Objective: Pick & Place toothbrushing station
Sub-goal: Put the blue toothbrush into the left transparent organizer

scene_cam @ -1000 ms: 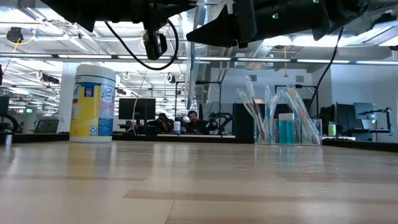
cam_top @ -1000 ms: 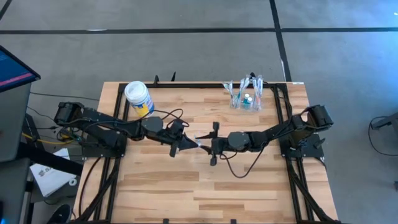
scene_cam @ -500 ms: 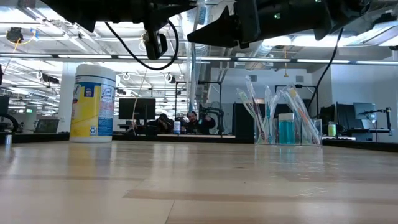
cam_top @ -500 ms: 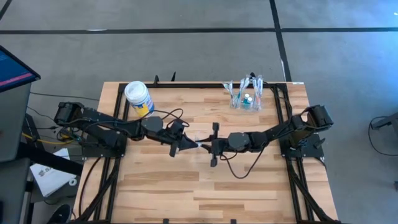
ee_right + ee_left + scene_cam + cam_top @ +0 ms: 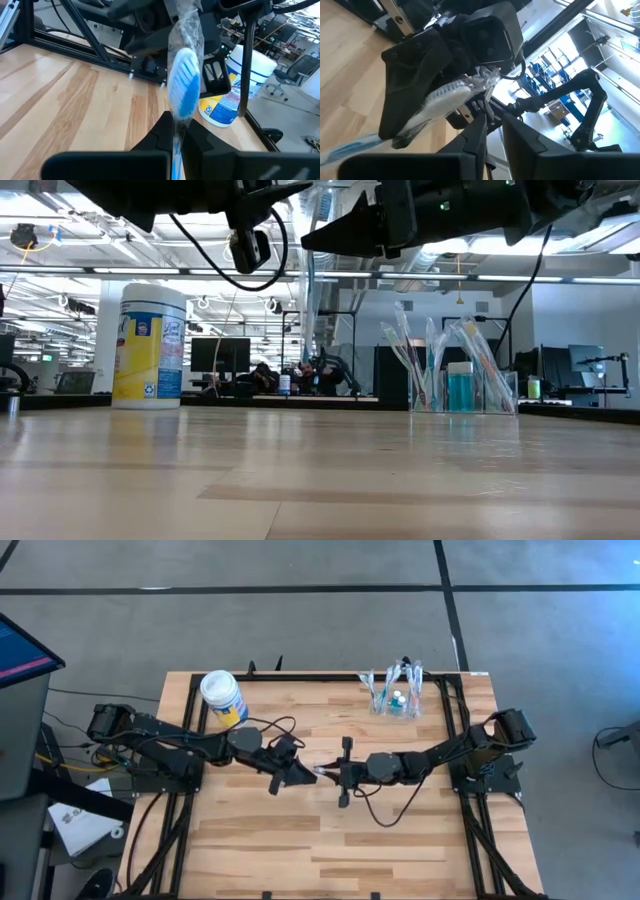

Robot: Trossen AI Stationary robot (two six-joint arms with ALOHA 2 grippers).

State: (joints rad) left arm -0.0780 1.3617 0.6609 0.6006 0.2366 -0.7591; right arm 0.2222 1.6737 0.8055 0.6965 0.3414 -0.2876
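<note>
A toothbrush [image 5: 184,85] with a white-and-blue head, sealed in a clear wrapper, hangs in the air over the table's middle between my two grippers. My right gripper [image 5: 328,774] is shut on it. My left gripper [image 5: 492,132] faces it from the table's left side, its fingers a little apart at the wrapper's crimped end [image 5: 486,80]. The toothbrushing station [image 5: 395,698], a see-through cup with several wrapped brushes in it, stands on its base at the far right of the table. My left gripper has the wrapper's thin end strand [image 5: 487,107] running toward the gap between its fingers; I cannot tell whether they touch it. My right gripper pinches the wrapped toothbrush between its two fingers just behind the head [image 5: 176,122]. It comes level from the table's right. The head sticks out beyond the fingertips toward my left gripper, clear of the table.
A white-lidded yellow-and-blue canister [image 5: 222,695] stands at the far left of the table. Black frame rails [image 5: 300,676] run along the far edge and both sides. Bare wood [image 5: 320,840] lies on the near half.
My right gripper has shut on the toothbrush at the table's middle. My left gripper's fingers have parted slightly. Both arms have stayed in place, and the toothbrush has stayed in the air between them.
</note>
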